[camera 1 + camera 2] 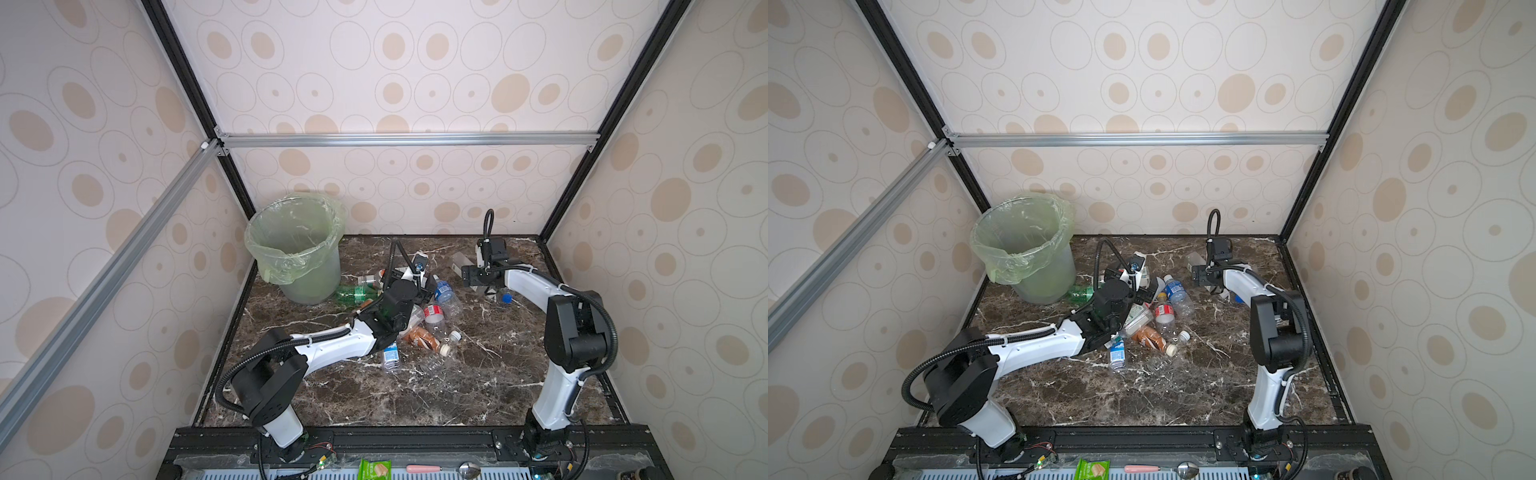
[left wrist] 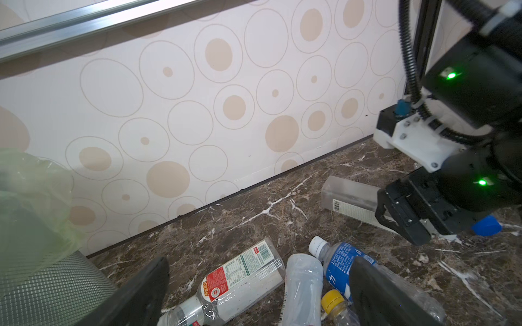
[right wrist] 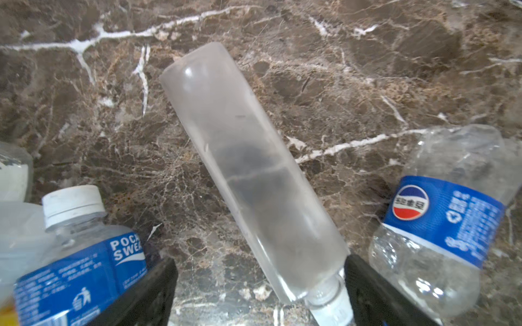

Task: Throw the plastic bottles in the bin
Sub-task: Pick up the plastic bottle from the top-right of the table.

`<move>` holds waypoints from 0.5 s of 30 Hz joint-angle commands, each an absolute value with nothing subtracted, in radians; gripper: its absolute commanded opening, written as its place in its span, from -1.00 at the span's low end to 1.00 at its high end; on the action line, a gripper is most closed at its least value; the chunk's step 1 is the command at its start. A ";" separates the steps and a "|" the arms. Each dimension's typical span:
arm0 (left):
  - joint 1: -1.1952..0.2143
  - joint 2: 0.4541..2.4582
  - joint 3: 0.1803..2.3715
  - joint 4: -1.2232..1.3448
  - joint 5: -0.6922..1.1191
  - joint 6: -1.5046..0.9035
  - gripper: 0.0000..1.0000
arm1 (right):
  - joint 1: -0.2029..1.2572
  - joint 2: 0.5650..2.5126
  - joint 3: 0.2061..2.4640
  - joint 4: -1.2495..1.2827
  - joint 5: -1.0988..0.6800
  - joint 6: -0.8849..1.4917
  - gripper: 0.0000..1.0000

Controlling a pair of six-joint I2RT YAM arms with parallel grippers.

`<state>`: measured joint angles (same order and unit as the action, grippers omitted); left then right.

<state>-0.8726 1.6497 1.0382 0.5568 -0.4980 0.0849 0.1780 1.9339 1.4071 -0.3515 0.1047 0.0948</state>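
The bin (image 1: 297, 245) stands at the back left, lined with a green bag. Several plastic bottles lie piled mid-table: a green one (image 1: 353, 295), a brown-labelled one (image 1: 424, 338), a blue-labelled one (image 1: 444, 291). My left gripper (image 2: 260, 293) hangs open over a red-white labelled bottle (image 2: 240, 276), a clear one (image 2: 303, 285) and a yellow-capped one (image 2: 333, 302). My right gripper (image 3: 260, 293) is open low over a frosted bottle (image 3: 248, 169), whose neck lies against one finger (image 3: 375, 293). A Pocari bottle (image 3: 79, 262) and a Pepsi bottle (image 3: 440, 225) flank it.
The marble table (image 1: 478, 386) is boxed in by patterned walls; the back wall runs close behind the frosted bottle (image 1: 459, 262). The Pepsi bottle lies by my right gripper (image 1: 482, 289). A green packet (image 1: 374, 469) and a spoon (image 1: 469, 469) sit on the front rail.
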 commanded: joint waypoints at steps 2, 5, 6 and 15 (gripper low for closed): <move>-0.877 1.704 1.145 0.435 -0.433 0.105 0.98 | 0.184 2.002 1.466 -0.423 0.143 0.026 0.90; -0.877 1.752 1.217 0.335 -0.449 0.069 0.98 | 0.184 2.041 1.502 -0.436 0.188 -0.001 0.88; -0.877 1.769 1.244 0.299 -0.465 0.049 0.98 | 0.184 2.056 1.517 -0.443 0.202 -0.008 0.86; -0.858 1.793 1.348 0.141 -0.358 -0.089 0.98 | 0.184 2.144 1.607 -0.510 0.179 -0.022 0.48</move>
